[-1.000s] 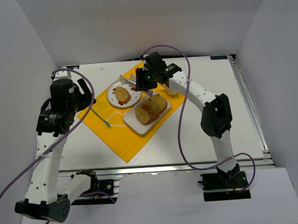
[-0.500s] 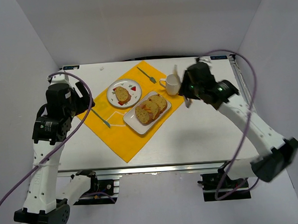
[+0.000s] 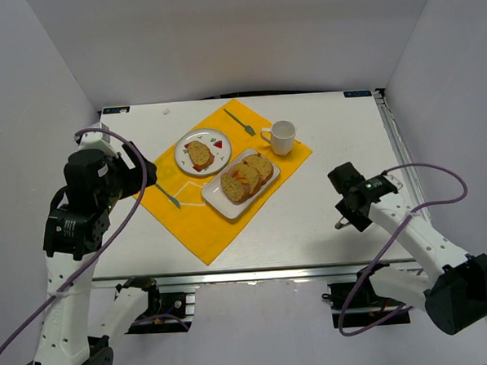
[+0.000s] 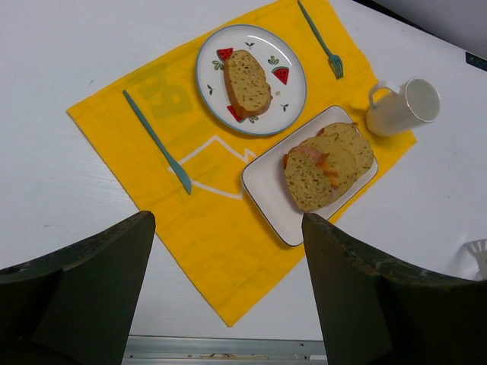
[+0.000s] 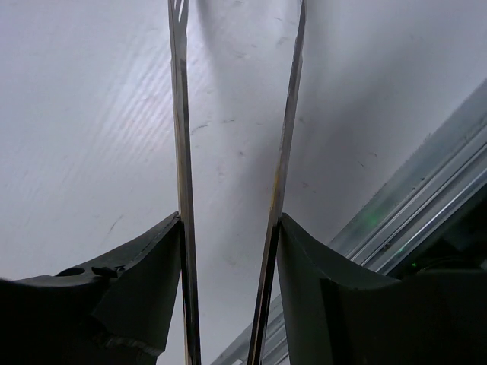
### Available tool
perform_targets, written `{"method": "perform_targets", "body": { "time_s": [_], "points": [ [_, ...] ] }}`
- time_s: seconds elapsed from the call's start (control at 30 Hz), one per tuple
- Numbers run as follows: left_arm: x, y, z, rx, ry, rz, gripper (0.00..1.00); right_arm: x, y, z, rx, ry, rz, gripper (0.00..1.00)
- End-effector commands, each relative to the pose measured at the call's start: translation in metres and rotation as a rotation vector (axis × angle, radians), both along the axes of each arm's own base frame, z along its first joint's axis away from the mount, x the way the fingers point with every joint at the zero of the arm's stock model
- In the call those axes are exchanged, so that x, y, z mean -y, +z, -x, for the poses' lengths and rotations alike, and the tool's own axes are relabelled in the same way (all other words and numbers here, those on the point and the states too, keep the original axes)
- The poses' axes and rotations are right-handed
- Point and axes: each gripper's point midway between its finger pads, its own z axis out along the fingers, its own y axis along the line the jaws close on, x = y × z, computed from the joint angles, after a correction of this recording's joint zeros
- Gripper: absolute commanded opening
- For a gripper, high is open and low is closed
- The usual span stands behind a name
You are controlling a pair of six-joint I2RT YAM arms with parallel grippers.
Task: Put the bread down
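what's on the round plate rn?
One bread slice lies flat on the round plate, inside the rim. Painted watermelon wedges show beside it. The slice covers the plate's middle, so whatever is printed there can't be seen.

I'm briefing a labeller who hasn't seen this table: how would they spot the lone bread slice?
Start at the yellow cloth on the white table. On it sits a round plate with watermelon pictures; the bread lies alone there, while the other slices overlap on the rectangular plate beside it.
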Motion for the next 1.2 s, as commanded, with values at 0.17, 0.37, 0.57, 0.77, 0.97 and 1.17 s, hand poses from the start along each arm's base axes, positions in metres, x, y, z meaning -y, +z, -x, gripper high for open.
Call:
{"method": "perform_targets", "body": {
  "time_s": [0.17,0.37,0.57,0.77,0.97,1.17],
  "points": [
    [0.007,0.012,0.016,0.012,-0.041,0.028,0.89,0.013,-0.051,0.011,-0.005,-0.279,-0.003,0.56],
    [0.003,0.013,0.022,-0.003,-0.040,0.007,0.89,0.005,-0.090,0.009,-0.095,-0.226,0.012,0.58],
    [0.002,0.009,0.026,-0.013,-0.041,-0.004,0.89,-0.001,-0.095,0.007,-0.103,-0.199,-0.009,0.87],
    [0.000,0.011,0.025,-0.005,-0.032,-0.006,0.89,-0.006,-0.068,0.004,-0.065,-0.160,-0.045,0.89],
    [-0.002,0.021,0.028,0.022,-0.028,-0.011,0.89,-0.015,0.000,0.009,-0.004,-0.028,-0.102,0.90],
    [-0.003,0.023,0.031,0.024,-0.023,-0.011,0.89,-0.013,0.053,0.035,0.106,0.040,-0.206,0.89]
  ]
}}
